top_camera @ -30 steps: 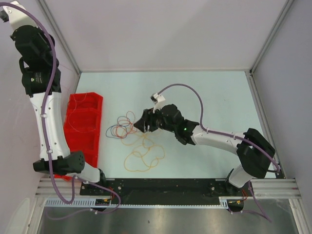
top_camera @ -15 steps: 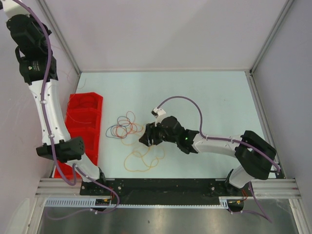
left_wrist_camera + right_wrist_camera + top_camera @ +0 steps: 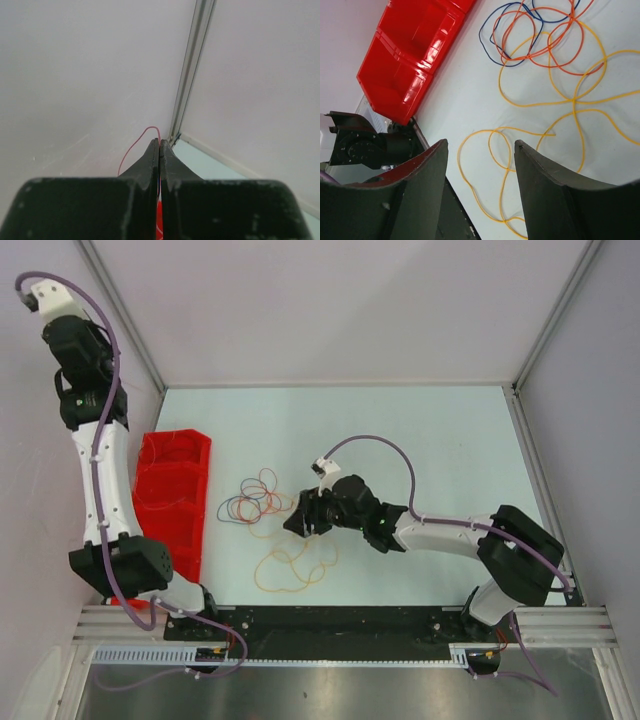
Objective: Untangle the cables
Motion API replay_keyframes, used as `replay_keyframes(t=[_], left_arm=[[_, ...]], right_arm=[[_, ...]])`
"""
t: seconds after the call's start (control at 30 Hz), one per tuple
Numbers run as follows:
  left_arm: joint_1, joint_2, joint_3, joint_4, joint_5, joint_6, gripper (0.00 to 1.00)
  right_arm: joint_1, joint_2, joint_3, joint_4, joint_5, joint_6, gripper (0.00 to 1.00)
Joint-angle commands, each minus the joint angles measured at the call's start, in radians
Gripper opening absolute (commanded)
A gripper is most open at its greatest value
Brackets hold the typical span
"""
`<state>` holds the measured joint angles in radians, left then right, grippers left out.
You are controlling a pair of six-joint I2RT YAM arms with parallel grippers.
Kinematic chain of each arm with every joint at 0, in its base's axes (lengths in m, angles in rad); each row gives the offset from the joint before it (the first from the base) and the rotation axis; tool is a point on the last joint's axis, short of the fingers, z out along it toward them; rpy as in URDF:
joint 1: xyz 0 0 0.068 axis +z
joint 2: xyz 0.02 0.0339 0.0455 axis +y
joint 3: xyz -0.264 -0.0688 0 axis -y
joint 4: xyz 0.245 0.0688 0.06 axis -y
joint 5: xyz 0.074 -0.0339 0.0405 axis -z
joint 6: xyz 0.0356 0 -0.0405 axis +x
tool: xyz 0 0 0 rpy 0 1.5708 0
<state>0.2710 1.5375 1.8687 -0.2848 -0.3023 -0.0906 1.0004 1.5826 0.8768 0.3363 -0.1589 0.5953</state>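
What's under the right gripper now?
Loops of the thin yellow-orange cable lie on the pale table below the open right gripper, seen between its fingers. The table under the fingers themselves is covered, so any cable there cannot be seen.

Left gripper (image 3: 160,144) filling frame from 6 o'clock, black fingers (image 3: 149,165) pressed together, tips meeting at centre. Thin red cable (image 3: 134,146) pinched at tips, arching briefly toward 12 o'clock, then curving down toward 8 o'clock and vanishing behind finger body. Sliver of red in seam below tips, identity unclear. Pale walls (image 3: 90,65) behind; metal corner post (image 3: 192,70) descending from 1 o'clock to centre. Light green table (image 3: 220,167) at 4 o'clock.
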Motion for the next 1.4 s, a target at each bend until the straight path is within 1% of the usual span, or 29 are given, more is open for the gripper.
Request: replay_keyframes(t=[0.0, 0.13, 0.17, 0.33, 0.57, 0.7, 0.8, 0.93, 1.13, 1.23, 1.37], left_arm=[[0.022, -0.123, -0.118, 0.082, 0.012, -0.046, 0.0], [0.03, -0.209, -0.267, 0.101, 0.028, -0.08, 0.0], [0.031, -0.229, -0.325, 0.108, 0.034, -0.084, 0.0], [0.03, -0.364, -0.468, 0.121, 0.057, -0.104, 0.0], [0.031, -0.506, -0.523, 0.099, 0.016, -0.092, 0.0], [0.031, -0.562, -0.566, 0.113, 0.008, -0.1, 0.0], [0.031, -0.553, -0.566, 0.087, 0.003, -0.095, 0.0], [0.031, -0.536, -0.588, 0.099, 0.003, -0.095, 0.0], [0.03, -0.455, -0.539, 0.093, 0.006, -0.083, 0.0], [0.033, -0.421, -0.582, 0.134, 0.031, -0.1, 0.0], [0.036, -0.37, -0.597, 0.159, 0.069, -0.124, 0.0]], right_arm=[[-0.003, 0.005, 0.004, 0.07, -0.03, 0.038, 0.6], [0.004, -0.009, 0.004, 0.055, -0.027, 0.035, 0.6], [0.01, -0.012, 0.004, 0.044, -0.021, 0.035, 0.6], [0.026, -0.016, 0.004, 0.024, -0.011, 0.035, 0.6], [0.056, -0.024, 0.005, 0.021, 0.012, 0.032, 0.6], [0.07, -0.021, 0.005, 0.02, 0.019, 0.035, 0.6], [0.083, -0.022, 0.004, 0.017, 0.024, 0.038, 0.6], [0.096, -0.018, 0.004, 0.017, 0.03, 0.043, 0.6], [0.104, -0.015, 0.004, 0.02, 0.035, 0.046, 0.61], [0.104, -0.016, 0.005, 0.027, 0.039, 0.044, 0.61], [0.104, -0.01, 0.005, 0.03, 0.039, 0.043, 0.61]])
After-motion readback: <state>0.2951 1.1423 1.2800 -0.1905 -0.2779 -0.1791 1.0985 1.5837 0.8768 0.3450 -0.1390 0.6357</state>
